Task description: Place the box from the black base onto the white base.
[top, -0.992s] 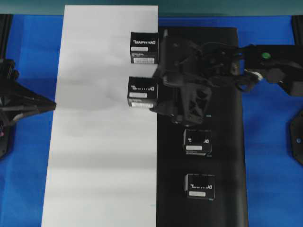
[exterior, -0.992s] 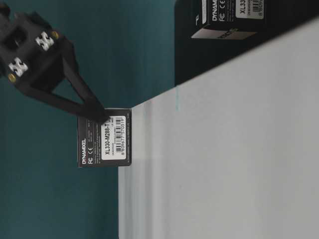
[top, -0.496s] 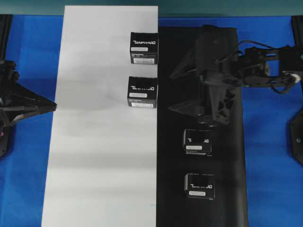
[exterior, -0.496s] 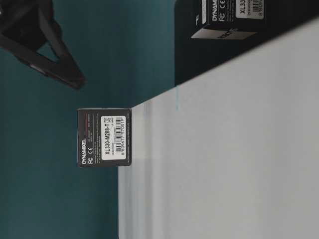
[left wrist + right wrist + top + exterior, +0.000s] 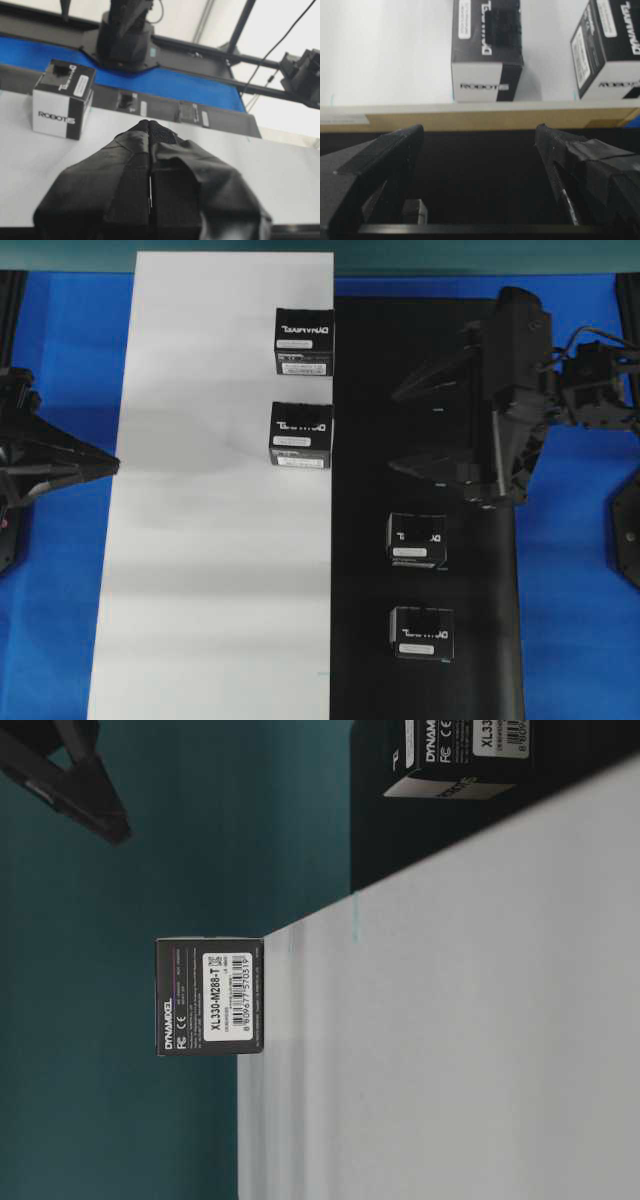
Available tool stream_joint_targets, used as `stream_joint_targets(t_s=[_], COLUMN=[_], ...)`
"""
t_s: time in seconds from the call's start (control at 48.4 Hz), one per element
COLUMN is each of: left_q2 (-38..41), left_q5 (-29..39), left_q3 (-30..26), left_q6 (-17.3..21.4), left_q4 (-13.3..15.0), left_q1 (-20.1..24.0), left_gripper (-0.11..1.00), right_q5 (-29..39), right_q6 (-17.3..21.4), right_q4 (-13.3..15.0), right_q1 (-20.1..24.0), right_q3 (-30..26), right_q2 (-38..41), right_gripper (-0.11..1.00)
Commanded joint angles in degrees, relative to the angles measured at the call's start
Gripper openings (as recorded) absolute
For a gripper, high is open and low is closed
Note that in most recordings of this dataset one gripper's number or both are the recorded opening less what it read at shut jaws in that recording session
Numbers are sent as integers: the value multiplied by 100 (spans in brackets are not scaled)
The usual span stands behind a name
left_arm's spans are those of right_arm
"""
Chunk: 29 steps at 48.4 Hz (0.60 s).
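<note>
The right gripper (image 5: 425, 425) has pulled back right, spread wide and empty, above the black base (image 5: 365, 570). Two boxes stand on the white base (image 5: 200, 590); the next box (image 5: 416, 539) and one more wait. The left gripper (image 5: 150, 131) is clenched.

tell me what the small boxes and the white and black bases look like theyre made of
The boxes look like printed cardboard cartons: crisp folded edges, white lettering, stuck-on label. The white base seems a thick board with a matte white top; its cut edge looks tan in the right wrist view. The black base is a flat matte sheet, material unclear.
</note>
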<state>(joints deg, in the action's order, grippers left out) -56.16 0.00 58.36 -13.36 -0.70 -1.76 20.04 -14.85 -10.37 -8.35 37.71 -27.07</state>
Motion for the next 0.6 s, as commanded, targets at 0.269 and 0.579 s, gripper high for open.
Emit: stream_joint_targets(t_s=[0.269, 0.579], left_q2=[44, 53], left_q5=[-26, -26], left_q3=[-149, -141], left_q6=[0, 0], left_q4=[-9, -18], left_q1=[0, 0], left_gripper=[-7, -7], right_q5=[-88, -97], right_q6=[18, 26], right_q4=[-18, -18], right_q1=[26, 35], right_q3=[290, 501], right_q2=[-483, -844], right_gripper=[98, 98])
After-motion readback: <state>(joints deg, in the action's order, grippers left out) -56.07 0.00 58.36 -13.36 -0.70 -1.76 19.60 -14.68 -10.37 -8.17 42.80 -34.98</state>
